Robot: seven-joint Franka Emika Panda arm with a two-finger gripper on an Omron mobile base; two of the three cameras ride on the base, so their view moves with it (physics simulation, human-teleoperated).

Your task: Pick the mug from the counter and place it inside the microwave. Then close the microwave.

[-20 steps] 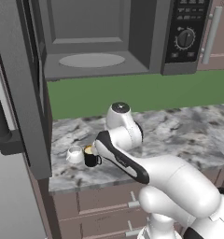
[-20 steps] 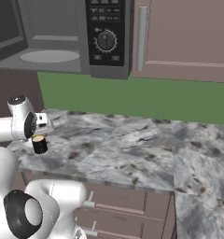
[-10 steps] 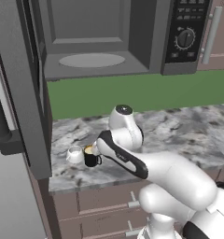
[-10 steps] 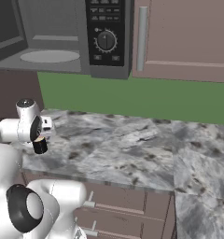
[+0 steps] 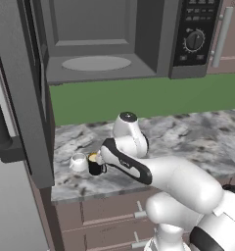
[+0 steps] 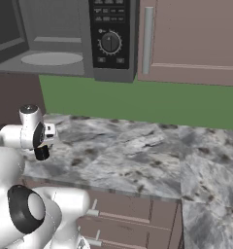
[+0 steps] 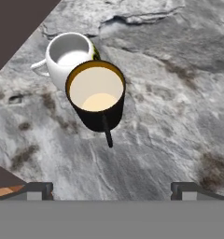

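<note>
The black mug (image 7: 97, 95) with its tan inside stands upright on the marbled counter (image 7: 170, 116), its handle pointing toward the hand camera. My gripper (image 7: 111, 190) hangs above it, open, and its two fingertips (image 7: 39, 190) stand wide apart with nothing between them. In the left base view the mug (image 5: 95, 165) sits near the counter's left front corner, right under my hand. The right base view shows the mug (image 6: 41, 153) partly covered by the hand. The microwave (image 5: 105, 49) stands open above the counter, with its turntable (image 5: 96, 63) bare.
A white cup (image 7: 67, 53) touches the mug's far side, also seen as the white cup (image 5: 79, 162). The open microwave door (image 5: 21, 98) hangs at the left, close to the mug. Control panel with dial (image 6: 110, 43) and brown cabinets (image 6: 196, 39) lie to the right.
The hand has shifted a little over the mug, now partly covering it in the right base view. Its jaws have stayed open; mug and cup have not moved.
</note>
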